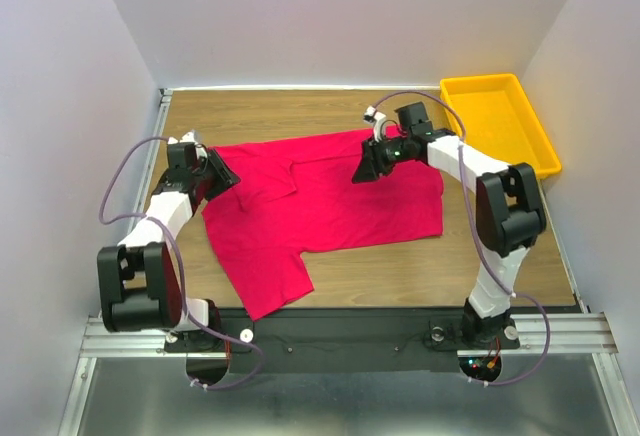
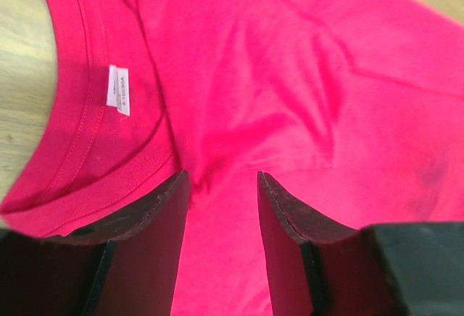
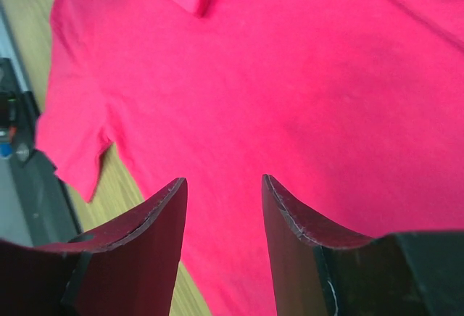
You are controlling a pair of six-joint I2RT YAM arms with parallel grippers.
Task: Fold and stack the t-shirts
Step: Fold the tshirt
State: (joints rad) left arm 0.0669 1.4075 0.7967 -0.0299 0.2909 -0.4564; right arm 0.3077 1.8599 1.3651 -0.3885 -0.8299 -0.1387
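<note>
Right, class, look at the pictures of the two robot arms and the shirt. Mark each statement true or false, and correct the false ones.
1. The t-shirt is red. True.
2. The t-shirt lies in the yellow tray. False: it lies spread on the table, not in the tray.
3. A small white label shows at the collar. True.
4. The left pincer is shut on the collar. False: its jaws stand apart, gripping nothing.
5. The right pincer is over the tray. False: it is over the t-shirt, jaws apart.
</note>
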